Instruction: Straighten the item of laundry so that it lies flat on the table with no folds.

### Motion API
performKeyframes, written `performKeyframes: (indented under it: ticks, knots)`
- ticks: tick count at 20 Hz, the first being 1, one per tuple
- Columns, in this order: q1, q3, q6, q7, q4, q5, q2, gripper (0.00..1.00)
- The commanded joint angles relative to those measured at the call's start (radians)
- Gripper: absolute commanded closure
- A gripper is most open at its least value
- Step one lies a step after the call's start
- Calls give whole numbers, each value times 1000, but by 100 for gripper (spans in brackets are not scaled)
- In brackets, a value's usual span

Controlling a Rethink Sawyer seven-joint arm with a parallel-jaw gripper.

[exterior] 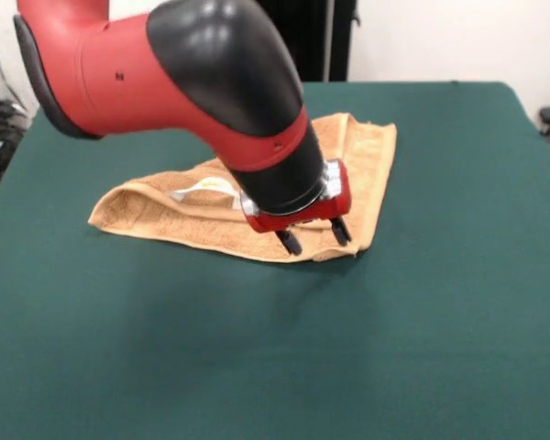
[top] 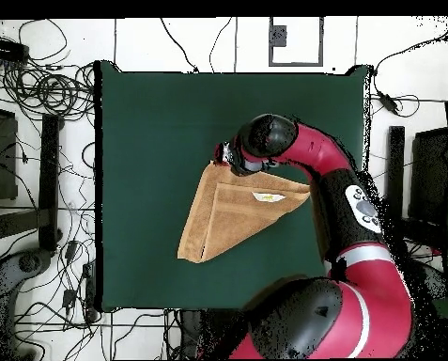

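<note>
The orange-tan towel (exterior: pixel 156 213) lies folded over on itself in a rough triangle on the dark green table (exterior: pixel 257 367), its white label (exterior: pixel 202 188) showing on top. My gripper (exterior: pixel 314 237) is open, with the two black fingers apart. It points down at the towel's near corner, at or just above the cloth, and holds nothing. In the overhead view the towel (top: pixel 223 221) is a triangle with the label (top: pixel 268 197) near its right point. There the gripper (top: pixel 225 156) sits at the towel's top corner. The arm hides part of the towel's middle in the front view.
The red and black arm (exterior: pixel 192 73) reaches low across the table from the far left in the front view. Cables and equipment (top: pixel 39 94) lie on the floor around the table (top: pixel 143 122). Green tabletop surrounds the towel on all sides.
</note>
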Motion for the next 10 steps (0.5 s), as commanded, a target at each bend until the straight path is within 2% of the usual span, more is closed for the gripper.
performKeyframes:
  ticks: [1, 6, 10]
  knots:
    - [26, -20, -35, 129, 116, 15, -19, 0]
    - [2, -11, 144, 134, 131, 83, 13, 0]
    - [-6, -8, 174, 115, 136, 98, 24, 0]
